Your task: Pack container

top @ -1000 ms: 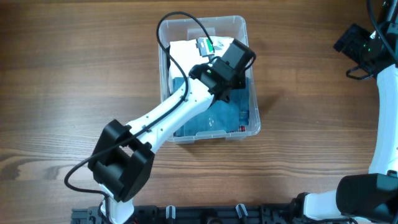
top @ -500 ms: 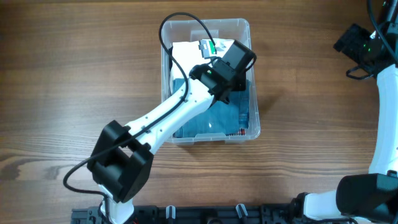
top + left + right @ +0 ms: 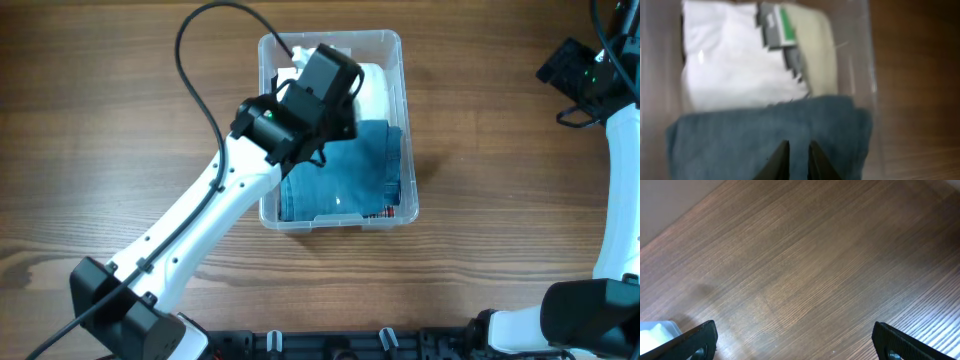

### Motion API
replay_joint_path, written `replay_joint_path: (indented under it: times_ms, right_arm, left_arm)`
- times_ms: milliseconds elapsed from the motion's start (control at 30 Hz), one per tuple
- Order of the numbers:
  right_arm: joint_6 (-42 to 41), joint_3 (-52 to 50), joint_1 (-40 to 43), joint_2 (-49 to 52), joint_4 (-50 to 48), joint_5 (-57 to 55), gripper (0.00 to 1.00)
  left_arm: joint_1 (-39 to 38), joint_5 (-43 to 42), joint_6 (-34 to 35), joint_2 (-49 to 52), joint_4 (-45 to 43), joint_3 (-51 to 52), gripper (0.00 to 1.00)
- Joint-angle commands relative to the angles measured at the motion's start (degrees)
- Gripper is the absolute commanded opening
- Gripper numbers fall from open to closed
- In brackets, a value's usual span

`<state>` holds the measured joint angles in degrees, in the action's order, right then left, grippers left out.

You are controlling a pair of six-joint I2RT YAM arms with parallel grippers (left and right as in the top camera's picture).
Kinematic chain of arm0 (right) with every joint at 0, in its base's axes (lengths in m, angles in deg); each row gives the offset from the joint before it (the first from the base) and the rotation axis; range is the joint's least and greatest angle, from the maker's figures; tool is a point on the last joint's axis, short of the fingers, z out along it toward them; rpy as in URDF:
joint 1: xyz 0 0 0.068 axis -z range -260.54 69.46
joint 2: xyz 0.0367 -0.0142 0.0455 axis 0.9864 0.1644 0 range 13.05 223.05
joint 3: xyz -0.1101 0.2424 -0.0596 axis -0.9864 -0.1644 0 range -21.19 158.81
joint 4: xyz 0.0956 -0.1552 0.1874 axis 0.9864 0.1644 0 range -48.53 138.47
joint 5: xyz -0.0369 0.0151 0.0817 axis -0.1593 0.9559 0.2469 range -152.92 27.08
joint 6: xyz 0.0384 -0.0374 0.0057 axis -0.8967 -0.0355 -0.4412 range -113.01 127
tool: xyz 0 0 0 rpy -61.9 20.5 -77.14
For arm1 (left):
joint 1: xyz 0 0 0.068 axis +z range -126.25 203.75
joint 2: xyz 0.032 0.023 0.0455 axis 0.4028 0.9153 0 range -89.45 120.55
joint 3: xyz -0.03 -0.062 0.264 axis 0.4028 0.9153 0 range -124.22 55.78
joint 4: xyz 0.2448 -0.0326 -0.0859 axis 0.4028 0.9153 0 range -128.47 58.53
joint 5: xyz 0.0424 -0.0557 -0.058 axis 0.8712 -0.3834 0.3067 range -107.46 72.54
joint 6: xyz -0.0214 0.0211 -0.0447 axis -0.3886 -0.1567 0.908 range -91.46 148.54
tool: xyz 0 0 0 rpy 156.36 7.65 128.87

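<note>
Left gripper (image 3: 797,152): fingers almost together, empty, poised over the contents.
Clear rectangular plastic container (image 3: 406,130): mid wooden table (image 3: 500,220).
- Near half: folded blue fabric (image 3: 350,170).
- Far half: folded white fabric (image 3: 735,65) and a grey-green tag (image 3: 776,27).

Right gripper (image 3: 800,342): spread wide, empty, well apart.
Packing appears nearly complete; no loose items visible.
</note>
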<state>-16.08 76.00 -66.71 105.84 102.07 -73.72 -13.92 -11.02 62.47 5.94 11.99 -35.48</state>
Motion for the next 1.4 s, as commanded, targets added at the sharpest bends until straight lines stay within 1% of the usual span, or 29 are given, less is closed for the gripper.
replay_joint_path:
  times_ms: [0,167,400,533,733,867,1033,1167,1267,1367]
  right_arm:
    - [0.44,-0.2,0.28,0.63,-0.15,-1.2,1.0]
    - [0.44,-0.2,0.28,0.63,-0.15,-1.2,1.0]
    - [0.44,-0.2,0.28,0.63,-0.15,-1.2,1.0]
    - [0.44,-0.2,0.28,0.63,-0.15,-1.2,1.0]
    - [0.44,-0.2,0.28,0.63,-0.15,-1.2,1.0]
    - [0.46,-0.2,0.28,0.63,-0.15,-1.2,1.0]
    - [0.44,-0.2,0.28,0.63,-0.15,-1.18,1.0]
    - [0.44,-0.2,0.28,0.63,-0.15,-1.2,1.0]
    - [0.44,-0.2,0.28,0.63,-0.15,-1.2,1.0]
    - [0.42,-0.2,0.28,0.63,-0.15,-1.2,1.0]
  left_arm:
    - [1.2,-0.39,3.04,2.34,2.6,0.68,0.05]
    - [2.19,-0.42,4.5,6.75,2.99,0.7,0.04]
    - [3.8,-0.42,4.46,14.56,2.86,0.72,0.04]
    - [4.33,-0.42,4.2,16.59,2.75,0.72,0.04]
    - [4.31,-0.46,4.2,15.26,2.58,0.0,0.04]
    - [3.89,-1.97,4.2,10.95,2.51,-1.75,0.04]
    - [1.53,-3.02,4.24,6.38,-0.42,-2.08,0.04]
    - [-0.79,-2.99,4.57,6.27,-2.25,-2.08,0.04]
    - [-2.34,-3.02,6.45,7.56,-3.52,-2.05,0.04]
    - [-3.5,-3.02,6.43,9.44,-5.22,-2.05,0.04]
